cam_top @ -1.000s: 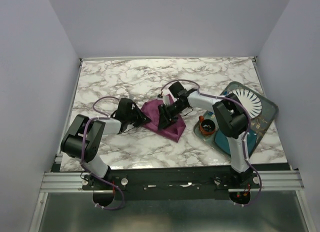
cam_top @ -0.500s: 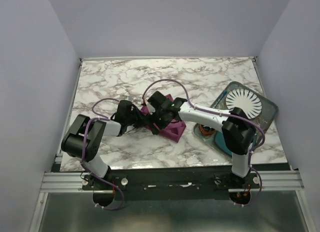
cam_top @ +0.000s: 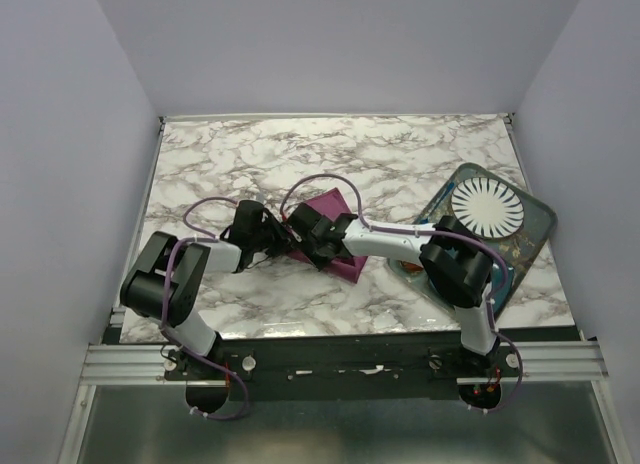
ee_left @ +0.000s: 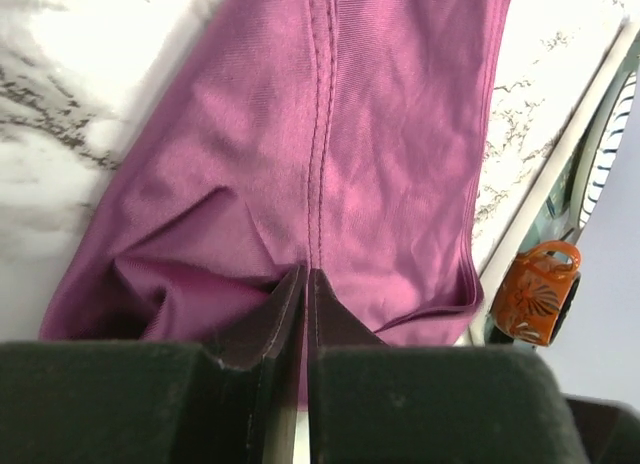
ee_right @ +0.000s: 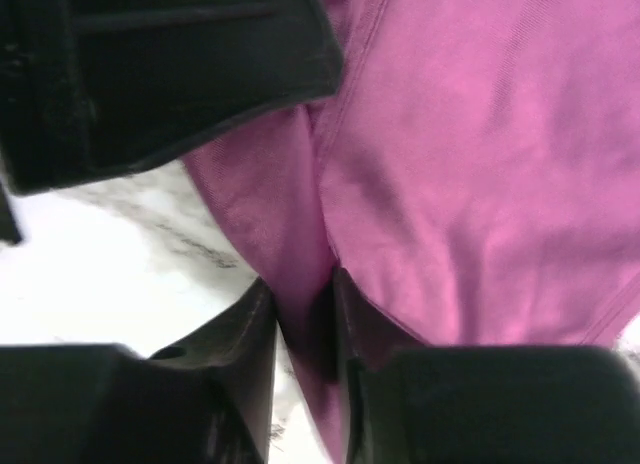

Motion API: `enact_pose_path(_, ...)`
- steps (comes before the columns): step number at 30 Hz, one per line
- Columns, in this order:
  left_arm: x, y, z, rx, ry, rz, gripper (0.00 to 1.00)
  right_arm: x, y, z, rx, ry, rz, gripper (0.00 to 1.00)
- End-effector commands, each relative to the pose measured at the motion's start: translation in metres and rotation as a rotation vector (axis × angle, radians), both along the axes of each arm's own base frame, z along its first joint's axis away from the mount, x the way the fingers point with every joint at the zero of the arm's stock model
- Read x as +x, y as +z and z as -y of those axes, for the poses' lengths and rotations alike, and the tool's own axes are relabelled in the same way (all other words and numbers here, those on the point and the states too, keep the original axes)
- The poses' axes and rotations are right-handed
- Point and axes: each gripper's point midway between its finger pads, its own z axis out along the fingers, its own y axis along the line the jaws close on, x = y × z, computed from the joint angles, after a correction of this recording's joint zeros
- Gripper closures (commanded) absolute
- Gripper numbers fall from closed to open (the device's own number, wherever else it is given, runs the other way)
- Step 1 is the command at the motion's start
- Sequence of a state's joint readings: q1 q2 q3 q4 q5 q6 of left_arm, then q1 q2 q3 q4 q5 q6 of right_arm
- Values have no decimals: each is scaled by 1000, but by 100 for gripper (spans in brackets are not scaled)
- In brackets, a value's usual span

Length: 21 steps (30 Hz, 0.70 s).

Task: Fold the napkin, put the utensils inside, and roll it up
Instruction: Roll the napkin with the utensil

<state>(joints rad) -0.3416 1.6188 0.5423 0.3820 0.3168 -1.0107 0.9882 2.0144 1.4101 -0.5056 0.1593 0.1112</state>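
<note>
**Q:** Where is the napkin, and how does it lie?

**A:** The plum-purple napkin (cam_top: 330, 201) lies near the middle of the marble table (cam_top: 400, 154), a little toward the left edge and the near edge. It is a broad, roughly square piece, partly folded over, that lies at a slant. A stitched seam runs down its length in the left wrist view (ee_left: 330, 164). The right arm covers its middle from above; the left arm reaches only its left end.

**Q:** What are the two grippers doing?

**A:** They meet at the napkin's left side. The left gripper (ee_left: 305, 281) has its fingers pressed almost together, with only a sliver of gap. The cloth puckers at their tips, so it is pinching the napkin at the seam. The right gripper (ee_right: 305, 294) has its fingers narrowly parted with a raised fold of the napkin (ee_right: 480, 164) squeezed between them. In the overhead view the left gripper (cam_top: 282, 242) and the right gripper (cam_top: 308, 249) sit just beside each other.

**Q:** What else is on the table?

**A:** A dark tray (cam_top: 540, 219) rests by the right edge, turned at an angle. A white plate (cam_top: 487, 206) with dark radial lines sits in its far part. An orange patterned cup (ee_left: 530, 294) stands at the tray's rim, just past the napkin.
</note>
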Motion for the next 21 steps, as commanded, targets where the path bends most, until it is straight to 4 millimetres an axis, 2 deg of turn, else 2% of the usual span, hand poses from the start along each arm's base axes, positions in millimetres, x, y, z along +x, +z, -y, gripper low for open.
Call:
enact_pose_path(1,-32,-21,-24,144,-5,-120,82,-9,-24,7,-3,16,-70,75)
enact_pose_path(2,-23,-3,-24,158,-21,-54,78,-13,-22,4,27,28,-105,77)
enact_pose_path(4,-20,11,-28,190,-35,-22,74,-26,-19,-7,140,64,-254,78)
enact_pose_path(5,-10,30,-29,200,-21,30,71,-28,-18,-8,175,65,-307,79)
enact_pose_path(7,-11,38,-31,221,-35,33,69,-36,-18,-11,268,75,-465,80)
enact_pose_path(8,-7,48,-30,213,-34,55,69,-38,-17,-11,294,76,-518,82)
enact_pose_path(10,-7,52,-28,201,-35,54,69,-40,-8,-12,404,84,-653,82)
enact_pose_path(11,-6,53,-27,196,-35,57,69,-41,-16,-10,423,72,-716,82)
enact_pose_path(13,-3,54,-22,167,-34,59,70,-38,-13,-6,516,55,-841,82)
enact_pose_path(14,-3,47,-19,157,-45,44,70,-38,-20,-4,531,38,-895,83)
enact_pose_path(15,-5,44,-16,140,-56,29,71,-35,-13,-5,582,45,-939,83)
enact_pose_path(16,0,45,-12,121,-58,45,71,-34,-13,-5,591,43,-956,83)
enact_pose_path(18,2,32,-8,105,-56,13,73,-30,-12,-5,610,37,-980,81)
enact_pose_path(21,8,28,2,67,-77,23,73,-26,-17,-1,607,3,-996,80)
